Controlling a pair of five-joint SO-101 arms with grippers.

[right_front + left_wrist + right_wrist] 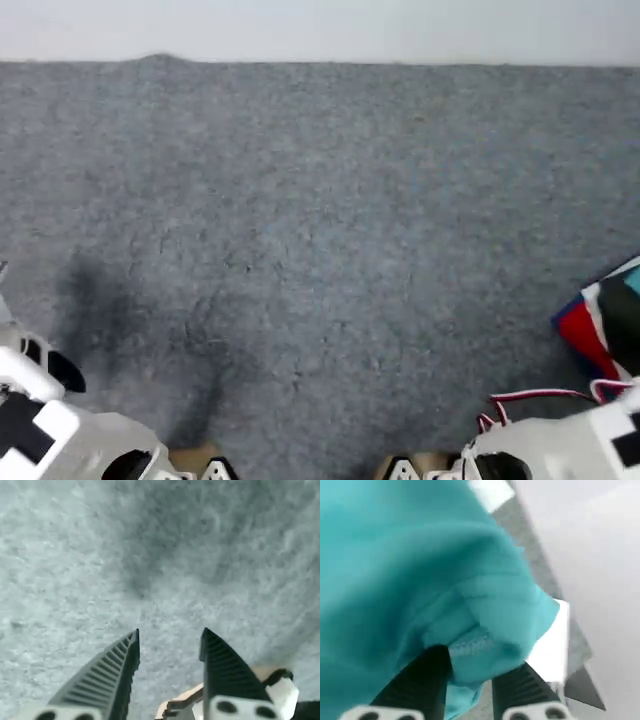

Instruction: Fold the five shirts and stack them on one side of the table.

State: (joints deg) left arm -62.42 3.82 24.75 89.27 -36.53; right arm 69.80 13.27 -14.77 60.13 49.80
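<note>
Right gripper (477, 669): to draw the teal shirt (420, 570) onto the open grey table (320, 200), it should probably lift clear of the pile of shirts (605, 325) at the right edge so none drags along. Its jaws are nearly closed, pinching a bunched fold. Left gripper (170, 640), near left: jaws parted, holding nothing above the cover.

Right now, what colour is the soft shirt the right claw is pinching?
Bright teal. The teal cloth shirt shows best in the right wrist view.
</note>
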